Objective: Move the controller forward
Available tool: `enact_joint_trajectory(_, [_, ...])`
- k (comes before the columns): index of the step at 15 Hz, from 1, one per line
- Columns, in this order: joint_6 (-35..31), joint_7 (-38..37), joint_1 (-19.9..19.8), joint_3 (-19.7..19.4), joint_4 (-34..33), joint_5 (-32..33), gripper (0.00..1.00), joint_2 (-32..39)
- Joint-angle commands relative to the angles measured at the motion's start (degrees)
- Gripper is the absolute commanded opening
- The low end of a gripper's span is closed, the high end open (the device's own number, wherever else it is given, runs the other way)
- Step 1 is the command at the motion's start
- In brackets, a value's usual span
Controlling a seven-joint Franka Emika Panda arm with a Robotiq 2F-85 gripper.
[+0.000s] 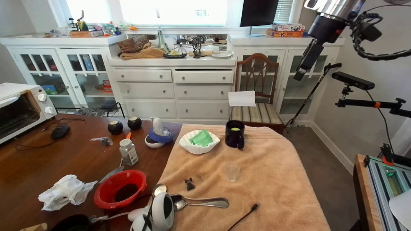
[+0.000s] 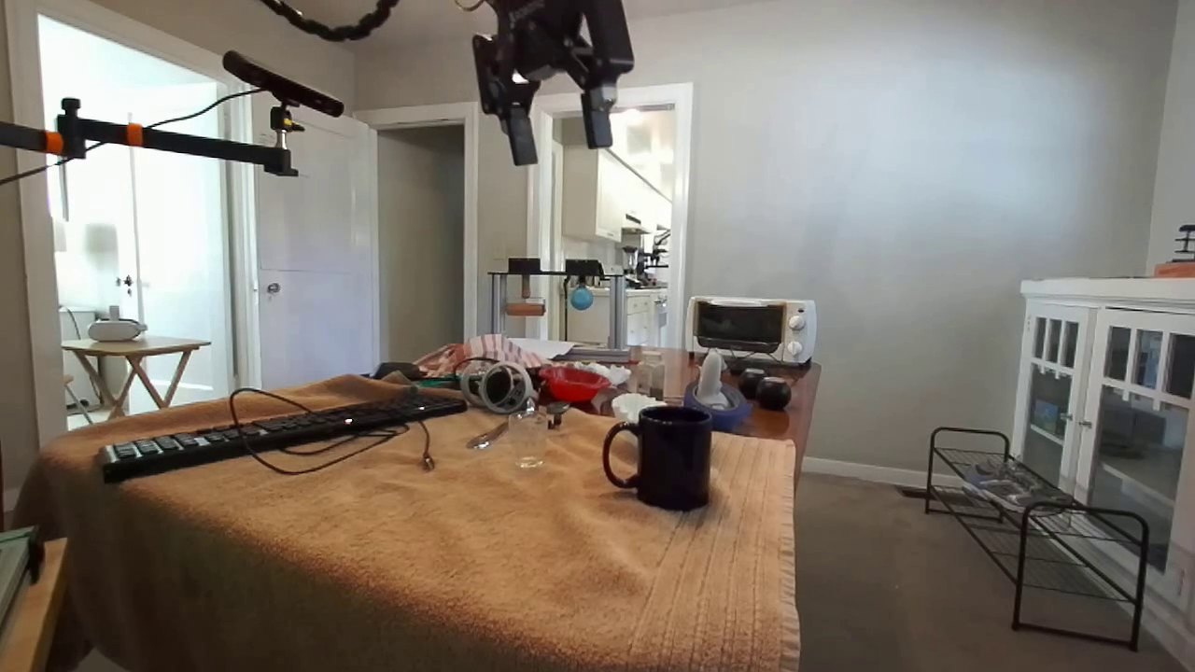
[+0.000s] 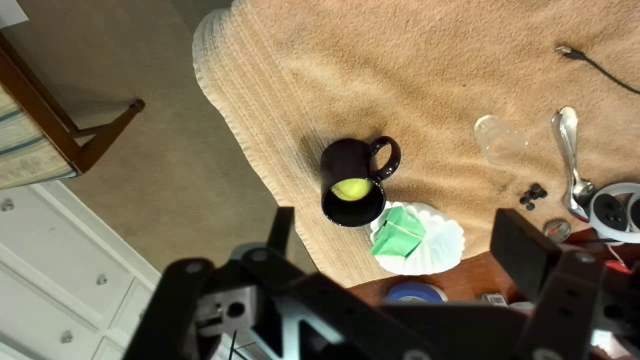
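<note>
The controller (image 1: pixel 157 129) is a white ringed device with a black face. It lies at the near left edge of the towel in an exterior view; it also shows left of the mug in an exterior view (image 2: pixel 713 392). In the wrist view its white ring and black face show at the right edge. My gripper (image 2: pixel 560 136) is open and empty, high above the table. In an exterior view it (image 1: pixel 300 74) hangs at the upper right, far from the controller. In the wrist view its fingers (image 3: pixel 395 217) are wide apart.
Near the controller are another white ringed device, spoons and a red bowl. A clear cup, a white dish with green packet (image 1: pixel 199 141), a dark mug (image 1: pixel 234 134), a shaker (image 1: pixel 128 152) and black round pots (image 1: pixel 134 123) stand farther off.
</note>
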State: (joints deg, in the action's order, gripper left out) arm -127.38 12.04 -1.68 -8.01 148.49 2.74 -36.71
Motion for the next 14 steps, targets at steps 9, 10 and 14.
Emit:
enact_joint_trajectory(9, [-0.6,3.2,0.7,-1.1,-10.6,-2.6,1.0,15.3])
enact_joint_trajectory(10, [-0.6,3.2,0.7,-1.1,-10.6,-2.6,1.0,15.3])
enact_joint_trajectory(14, [-5.2,-1.9,0.1,0.3,-11.8,-2.4,1.0,19.5])
